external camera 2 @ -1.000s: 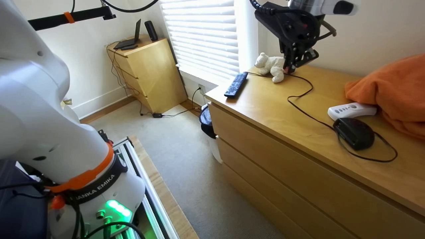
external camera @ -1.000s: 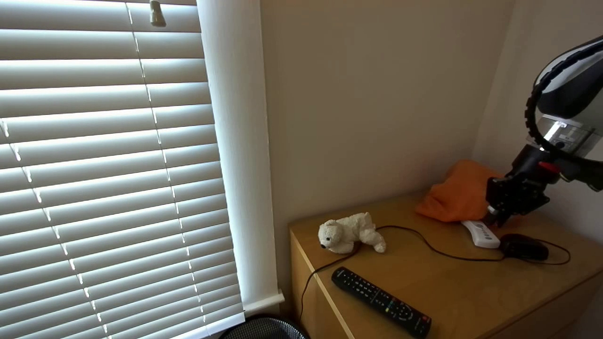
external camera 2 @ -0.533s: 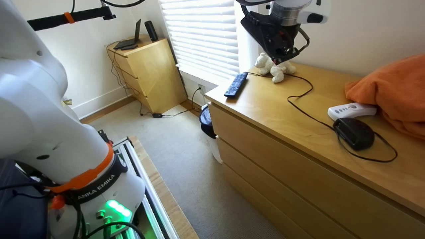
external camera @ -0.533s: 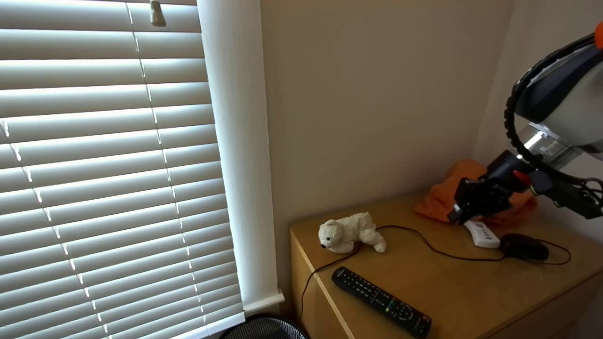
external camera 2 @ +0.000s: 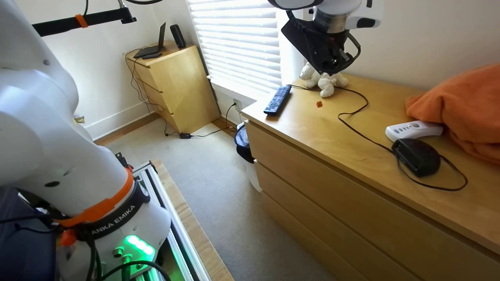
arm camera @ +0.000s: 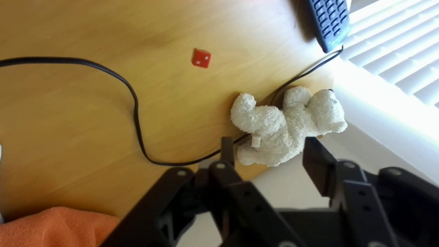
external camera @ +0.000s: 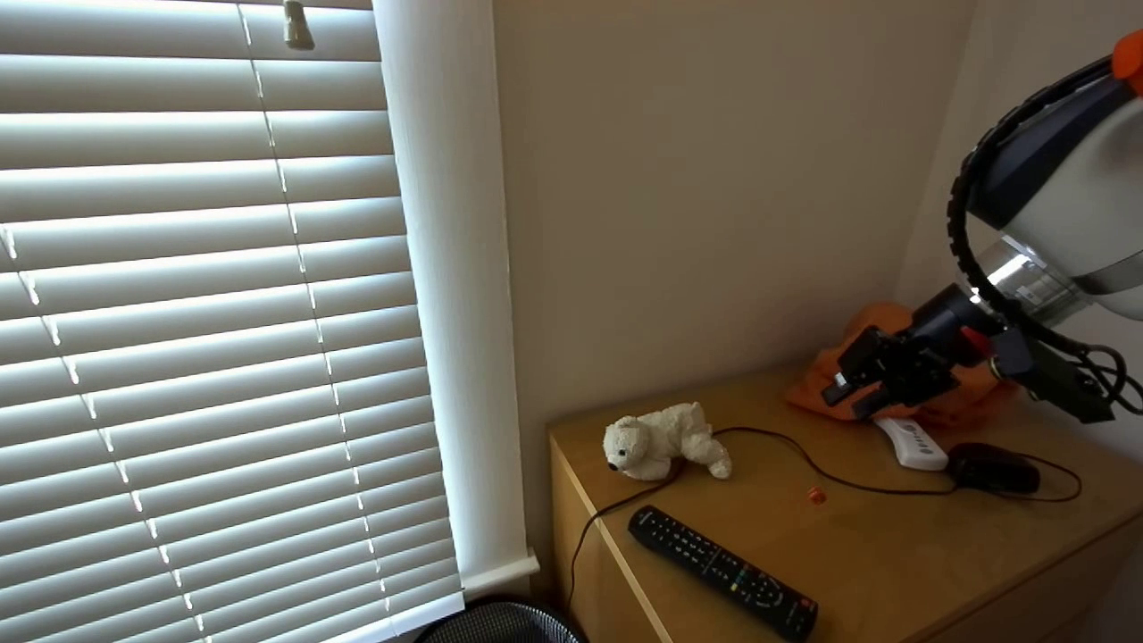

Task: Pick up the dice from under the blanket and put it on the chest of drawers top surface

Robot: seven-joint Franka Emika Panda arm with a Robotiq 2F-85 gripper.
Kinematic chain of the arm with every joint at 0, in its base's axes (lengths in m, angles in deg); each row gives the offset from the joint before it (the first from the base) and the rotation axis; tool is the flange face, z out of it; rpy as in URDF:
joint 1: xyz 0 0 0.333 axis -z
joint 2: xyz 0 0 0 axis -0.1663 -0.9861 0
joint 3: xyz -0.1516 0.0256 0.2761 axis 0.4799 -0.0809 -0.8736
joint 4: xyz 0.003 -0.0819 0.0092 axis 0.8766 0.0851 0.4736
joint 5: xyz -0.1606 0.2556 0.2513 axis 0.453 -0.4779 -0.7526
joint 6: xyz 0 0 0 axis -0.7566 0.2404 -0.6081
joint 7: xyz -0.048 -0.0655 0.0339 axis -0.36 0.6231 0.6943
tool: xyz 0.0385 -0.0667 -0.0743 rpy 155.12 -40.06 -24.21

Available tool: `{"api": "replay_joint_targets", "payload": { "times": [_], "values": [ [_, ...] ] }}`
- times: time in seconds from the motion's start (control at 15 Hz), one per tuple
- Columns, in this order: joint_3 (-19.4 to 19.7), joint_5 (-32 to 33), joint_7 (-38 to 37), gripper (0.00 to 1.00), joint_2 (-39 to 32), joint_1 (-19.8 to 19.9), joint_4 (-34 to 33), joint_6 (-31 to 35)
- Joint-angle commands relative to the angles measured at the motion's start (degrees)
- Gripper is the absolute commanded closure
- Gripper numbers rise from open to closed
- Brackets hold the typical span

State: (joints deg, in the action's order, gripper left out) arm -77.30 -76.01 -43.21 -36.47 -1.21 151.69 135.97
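- Foreground, in an exterior view: the robot base [external camera 2: 150, 218], its green lights lit.
- Next: the chest of drawers [external camera 2: 332, 195], whose top is the surface [external camera 2: 312, 125] carrying the small objects.
- Near part of the surface: a black device [external camera 2: 418, 158] with a black cord [arm camera: 136, 109]; just beside it, a white controller [external camera 2: 410, 130], one end at the edge of the heaped orange blanket [external camera 2: 465, 109].
- Farther along: the red die [arm camera: 201, 59], lying on the surface between the remote control [external camera 2: 278, 100] and the bend of the cord, apart from both. One face shows two white pips in the wrist view.
- Raised above the surface: the hand [arm camera: 268, 147], its fingers [arm camera: 317, 164] spread with a gap between them, apart from the die.
- Partly hidden behind the hand in an exterior view: a white plush bear [arm camera: 291, 130], the cord passing beneath it.
- Background: the window blind [external camera 2: 234, 47] and a second chest [external camera 2: 187, 86] bearing a laptop [external camera 2: 147, 51].
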Motion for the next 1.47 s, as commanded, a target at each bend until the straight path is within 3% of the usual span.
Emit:
{"api": "replay_joint_targets", "payload": {
  "times": [0.0,0.13,0.27,0.47,0.67,0.8,1.07,1.27,1.4],
  "values": [
    [1.29,1.35,1.03,0.13,0.07,-1.02,1.79,3.93],
    [1.8,4.43,-1.18,0.01,-0.06,-1.33,2.67,6.85],
    [1.88,9.38,-4.0,0.0,-0.18,-1.0,3.99,9.82],
    [3.87,21.69,-11.98,0.0,0.61,-1.55,7.19,13.12],
    [6.12,33.41,-18.85,0.0,2.89,-1.64,9.71,13.08],
    [6.41,40.63,-23.37,0.0,4.57,-0.47,10.1,10.48],
    [7.34,48.45,-29.87,0.0,10.43,-0.33,11.2,6.47],
    [7.53,60.04,-38.11,0.0,15.82,0.3,10.43,-3.21],
    [6.66,62.24,-40.55,0.0,18.98,0.3,8.56,-10.41]
  ]
}}
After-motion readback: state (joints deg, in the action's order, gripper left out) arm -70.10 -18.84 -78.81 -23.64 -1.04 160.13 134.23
